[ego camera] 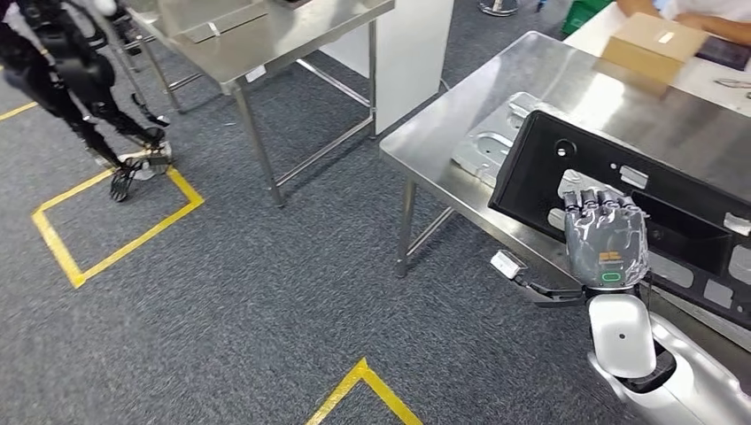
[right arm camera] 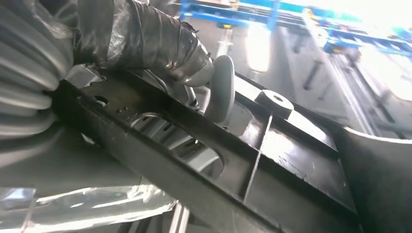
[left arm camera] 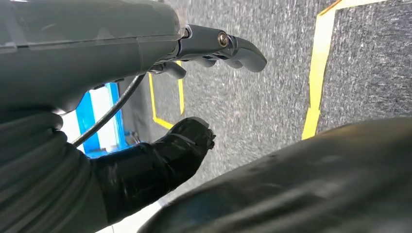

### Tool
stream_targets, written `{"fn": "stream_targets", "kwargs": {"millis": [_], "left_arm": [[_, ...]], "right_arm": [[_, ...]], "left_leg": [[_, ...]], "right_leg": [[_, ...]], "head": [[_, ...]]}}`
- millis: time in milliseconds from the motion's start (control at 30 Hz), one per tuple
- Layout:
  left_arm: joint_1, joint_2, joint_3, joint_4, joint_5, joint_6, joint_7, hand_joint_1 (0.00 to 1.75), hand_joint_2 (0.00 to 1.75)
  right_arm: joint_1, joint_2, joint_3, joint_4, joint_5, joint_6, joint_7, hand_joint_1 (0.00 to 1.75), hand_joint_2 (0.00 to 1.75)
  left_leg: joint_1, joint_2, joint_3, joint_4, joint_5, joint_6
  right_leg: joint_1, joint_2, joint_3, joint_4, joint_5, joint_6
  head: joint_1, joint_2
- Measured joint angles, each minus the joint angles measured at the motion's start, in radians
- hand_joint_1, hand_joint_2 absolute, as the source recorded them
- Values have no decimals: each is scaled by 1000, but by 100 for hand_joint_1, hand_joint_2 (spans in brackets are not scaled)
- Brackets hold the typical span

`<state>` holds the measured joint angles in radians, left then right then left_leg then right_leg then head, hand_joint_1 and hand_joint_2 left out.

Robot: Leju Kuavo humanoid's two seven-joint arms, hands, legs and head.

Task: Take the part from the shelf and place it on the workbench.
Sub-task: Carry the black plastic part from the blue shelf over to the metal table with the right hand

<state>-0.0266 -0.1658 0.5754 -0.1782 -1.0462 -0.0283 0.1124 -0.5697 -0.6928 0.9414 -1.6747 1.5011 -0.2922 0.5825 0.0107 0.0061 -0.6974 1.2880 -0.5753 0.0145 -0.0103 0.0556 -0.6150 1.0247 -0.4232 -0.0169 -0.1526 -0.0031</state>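
Over workbench [ego camera: 567, 80] front edge | right hand [ego camera: 606, 237] grips black part [ego camera: 682, 221] | left hand [left arm camera: 160, 97] holds nothing, fingers apart

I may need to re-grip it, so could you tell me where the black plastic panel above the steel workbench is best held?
Probably along its near long edge, from the robot's side. The black plastic panel is clear of the steel workbench there, so fingers can wrap around the edge; the right hand holds it so.

The part [ego camera: 620, 190] is glossy black, held above a brushed silver steel desk [ego camera: 531, 80]. The floor [ego camera: 266, 292] is speckled dark grey carpet marked with yellow tape lines [ego camera: 115, 248]. A cardboard box [ego camera: 651, 49] is plain tan.
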Motion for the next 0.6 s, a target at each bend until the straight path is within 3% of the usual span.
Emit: {"fn": "stream_targets", "kwargs": {"millis": [33, 100, 167, 233, 300, 367, 400, 433, 467, 500, 533, 600], "left_arm": [[1, 0, 0, 0, 0, -1, 0, 0, 175], [2, 1, 0, 0, 1, -3, 1, 0, 175], [0, 2, 0, 0, 1, -4, 1, 0, 175], [-5, 1, 0, 0, 0, -4, 1, 0, 175], [-7, 0, 1, 0, -3, -4, -1, 0, 175], [-3, -2, 1, 0, -6, -2, -2, 0, 175], [-1, -2, 1, 0, -7, -2, -3, 0, 175], [1, -2, 1, 0, -8, -3, -3, 0, 175], [2, -2, 1, 0, -8, -5, -3, 0, 175], [3, -2, 1, 0, -9, -6, -3, 0, 175], [2, -2, 1, 0, -10, -8, -3, 0, 175], [1, -3, 1, 0, -11, -9, -3, 0, 175]], "right_arm": [[2, 2, 0, 0, 0, 3, 0, 175, 175], [4, 6, -4, 0, 0, 6, 0, 175, 175], [8, 9, -7, 0, 0, 5, 0, 175, 175], [20, 6, -12, -1, 0, 4, 0, 175, 175], [40, -6, -27, -7, 0, 0, 0, 175, 175], [58, -20, -51, -16, 0, -2, 0, 175, 175], [67, -26, -61, -21, 0, -2, 0, 175, 175], [77, -31, -69, -26, 0, -2, 0, 175, 175], [88, -36, -75, -29, 0, -2, 0, 175, 175], [98, -41, -80, -31, 0, -2, 0, 175, 175], [104, -45, -84, -33, 0, -2, 0, 175, 175], [112, -54, -96, -39, 0, -2, 0, 175, 175]], "left_leg": [[0, -6, 19, -53, 40, 4], [2, -45, 70, -184, 104, 14], [-1, -70, 97, -246, 120, 18], [-3, -54, 103, -254, 122, 20], [1, -34, 111, -269, 128, 29], [2, -11, 118, -279, 131, 36], [1, 1, 119, -280, 129, 37], [1, 14, 120, -279, 127, 37], [1, 27, 121, -278, 124, 37], [1, 39, 122, -275, 120, 35], [1, 52, 124, -273, 116, 33], [-3, 76, 132, -268, 105, 26]], "right_leg": [[0, 15, 1, 2, -1, 1], [0, 41, -1, 7, -4, 6], [-3, 63, -7, 10, -5, 18], [-9, 81, -11, 8, -3, 34], [-9, 51, -21, 29, -17, 44], [-9, -13, -65, 122, -68, 53], [-10, -33, -98, 185, -98, 58], [-12, -43, -127, 240, -117, 62], [-15, -48, -141, 266, -118, 66], [-17, -52, -136, 254, -101, 68], [-19, -60, -112, 207, -70, 69], [-15, -100, -42, 73, -14, 64]], "head": [[0, 0], [0, 0], [0, 0], [0, 0], [0, 0], [0, 0], [0, 0], [0, 0], [0, 0], [0, 0], [0, 0], [0, 0]]}}
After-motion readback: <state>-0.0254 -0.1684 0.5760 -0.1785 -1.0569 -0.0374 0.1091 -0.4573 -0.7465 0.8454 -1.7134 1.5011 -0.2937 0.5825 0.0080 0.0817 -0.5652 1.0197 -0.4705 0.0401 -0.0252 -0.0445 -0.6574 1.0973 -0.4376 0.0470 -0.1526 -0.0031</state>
